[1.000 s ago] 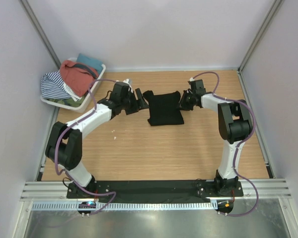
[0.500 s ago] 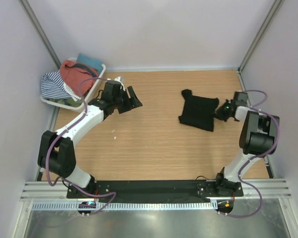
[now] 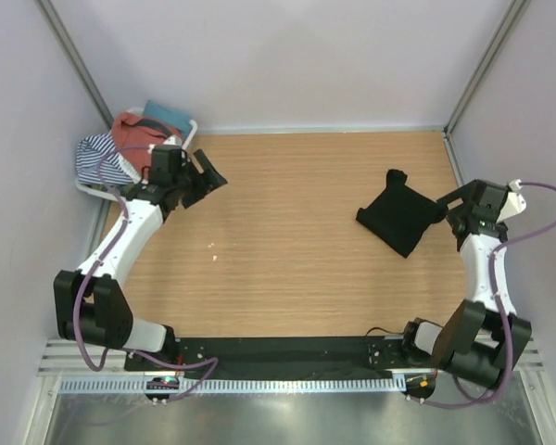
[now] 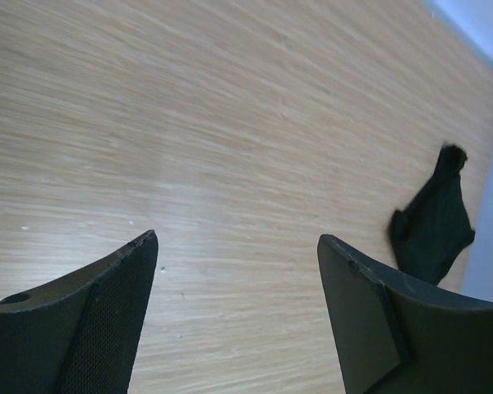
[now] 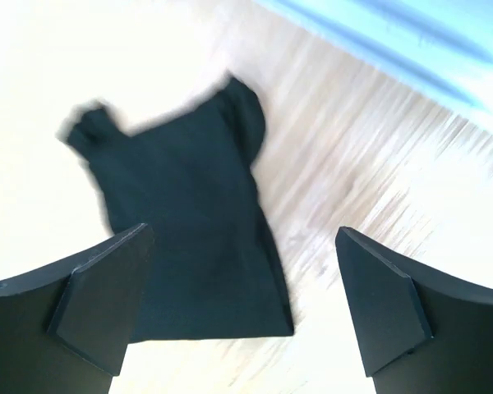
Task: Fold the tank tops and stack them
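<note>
Right fingers (image 5: pixel 99 295) stood wide apart, clamped on nothing, just beside the black top (image 5: pixel 189 238). That top lay folded on the surface (image 3: pixel 296 250) near its right edge, with one corner bunched at the far end. My wrist view was blurred, so I could not tell whether a fingertip touched the cloth. I judged the sound move was to lift that arm straight up and back, never sideways, so that no fingertip dragged the fold open.

My left fingers (image 4: pixel 99 320) were apart too and empty, above bare wood next to the white basket (image 3: pixel 193 124). The rust-red top (image 3: pixel 137 130) sat heaped in that basket, against a striped cloth (image 3: pixel 97 153). I took fetching it to be the step in hand. To do it well I would come down on the red cloth alone. I would pinch a strap or the top layer, well away from the stripes, and raise it slowly until it hung free of the rim.
</note>
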Robot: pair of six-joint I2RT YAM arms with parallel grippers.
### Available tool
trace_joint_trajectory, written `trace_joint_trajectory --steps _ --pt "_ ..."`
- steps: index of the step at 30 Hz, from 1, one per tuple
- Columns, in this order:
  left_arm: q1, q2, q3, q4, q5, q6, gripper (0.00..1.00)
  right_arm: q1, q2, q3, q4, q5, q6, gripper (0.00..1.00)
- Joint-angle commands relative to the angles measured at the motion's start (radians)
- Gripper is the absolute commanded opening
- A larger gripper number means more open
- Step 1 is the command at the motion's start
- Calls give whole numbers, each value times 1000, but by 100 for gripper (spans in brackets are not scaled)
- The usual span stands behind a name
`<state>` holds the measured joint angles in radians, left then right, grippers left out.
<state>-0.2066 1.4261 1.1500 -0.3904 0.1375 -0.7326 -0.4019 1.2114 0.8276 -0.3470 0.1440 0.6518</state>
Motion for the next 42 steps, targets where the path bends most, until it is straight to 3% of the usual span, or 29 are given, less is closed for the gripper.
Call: trace_joint_trajectory --steps 1,3,7,10,14,17,22,26,30,33,34,36,40,42 --pt "93 -76 54 -45 -74 -11 80 6 -117 59 -43 62 -4 100" --pt "131 -78 79 -48 -114 -16 79 29 -159 62 -20 4 -37 100" --pt "257 29 195 -108 -125 -25 76 191 -167 59 23 -76 -69 100" --pt "329 91 267 -119 -121 -80 77 277 -130 47 64 -192 -83 90" --pt "354 198 375 -117 -186 -119 77 396 -95 7 134 -245 -87 87" --pt "352 336 541 -165 -260 -87 77 486 -84 -57 221 -271 -87 86" --pt "352 548 752 -218 -312 -47 70 529 -82 -93 263 -316 -87 84" --pt "352 732 968 -336 -372 -31 70 546 -105 -97 266 -310 -92 84" --pt "352 870 1088 -412 -383 -5 70 548 -118 -105 266 -305 -92 84" --pt "352 918 1117 -416 -360 18 49 549 -110 -107 264 -313 -93 84" --pt "352 919 1117 -409 -348 25 35 549 -110 -107 263 -311 -95 84" --pt "352 909 1117 -395 -339 51 28 548 -115 -107 256 -307 -101 84" --pt "352 864 1116 -381 -305 78 0 548 -122 -104 246 -285 -110 84" --pt "349 783 1038 -354 -291 61 0 549 -113 -104 246 -281 -110 83"
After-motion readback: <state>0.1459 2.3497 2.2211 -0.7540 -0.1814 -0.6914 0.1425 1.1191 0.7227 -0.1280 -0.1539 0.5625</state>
